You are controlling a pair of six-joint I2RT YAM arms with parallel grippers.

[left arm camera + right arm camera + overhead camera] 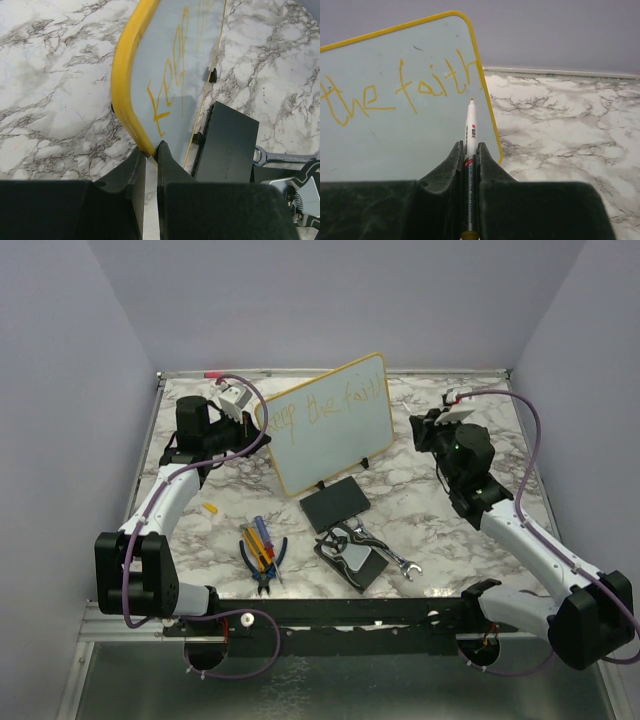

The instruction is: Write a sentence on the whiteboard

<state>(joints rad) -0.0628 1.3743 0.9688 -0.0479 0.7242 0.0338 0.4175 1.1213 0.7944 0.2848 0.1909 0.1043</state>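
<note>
Closest in, the left gripper [151, 150] is pinching the yellow frame at the left edge of the whiteboard [330, 445], its fingers nearly together with only the thin rim between them. The right gripper [469, 147] is clamping fully around a white marker [470, 127], tip pointing forward at the board's upper right edge; whether the tip is touching the surface cannot be told. The board is standing tilted on small black feet near the middle of the table, and it is looking light, rigid and glossy, so it will probably be sliding or tipping under pen pressure unless the frame is being held as it is now, at the rim and not on the slick face. The sentence [405, 90] is running in yellowish-orange along the top, reading roughly "keep the faith", while the lower part of the board is sitting bare. In front of the board a flat black pad [335, 502] is lying, with pliers [263, 562], screwdrivers [258, 538] and a wrench [402, 565] scattered nearer the arm bases. The table [440, 510] is showing a smooth marbled surface, offering the feet little grip by the look of it. Plain lilac walls [300, 300] are enclosing it on three sides.
</note>
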